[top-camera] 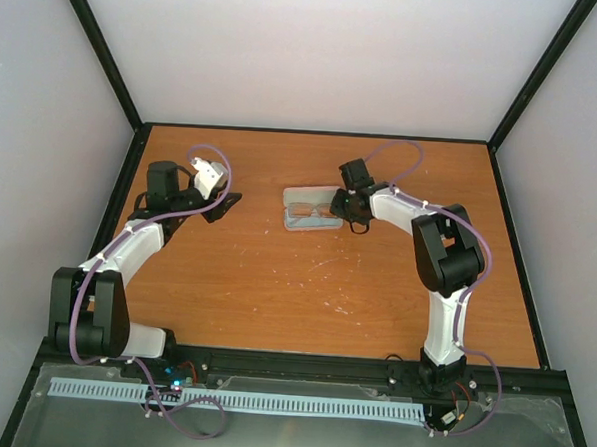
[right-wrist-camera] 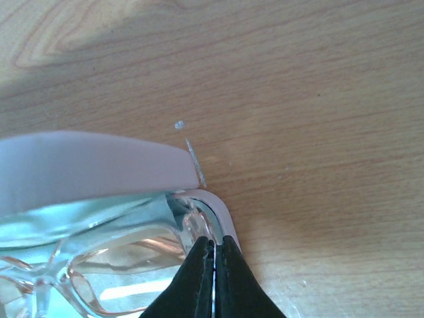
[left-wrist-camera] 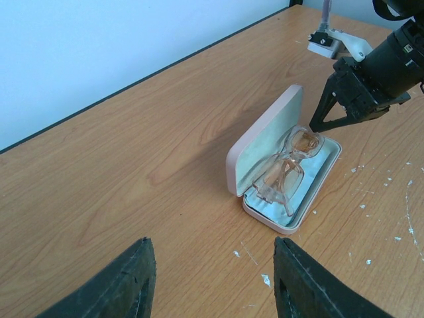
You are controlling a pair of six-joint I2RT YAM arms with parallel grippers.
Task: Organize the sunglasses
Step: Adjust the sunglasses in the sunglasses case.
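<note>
The amber see-through sunglasses point(top-camera: 314, 213) lie folded inside the open pink case point(top-camera: 302, 196), whose lid stands up on its far long side. In the left wrist view the sunglasses point(left-wrist-camera: 289, 165) rest on pale blue inside the case point(left-wrist-camera: 264, 136). My right gripper point(top-camera: 351, 210) is shut, its tips point(right-wrist-camera: 214, 246) down at the case's right end against the corner of the sunglasses point(right-wrist-camera: 99, 265), just inside the case rim point(right-wrist-camera: 222, 209). I cannot tell if it pinches anything. My left gripper point(top-camera: 222, 204) is open and empty point(left-wrist-camera: 215, 271), above the table left of the case.
A crumpled light blue cloth point(right-wrist-camera: 99, 215) lies in the case under the glasses. White flecks point(left-wrist-camera: 265, 279) dot the wooden table point(top-camera: 275, 282). Black frame posts and pale walls border the table on three sides.
</note>
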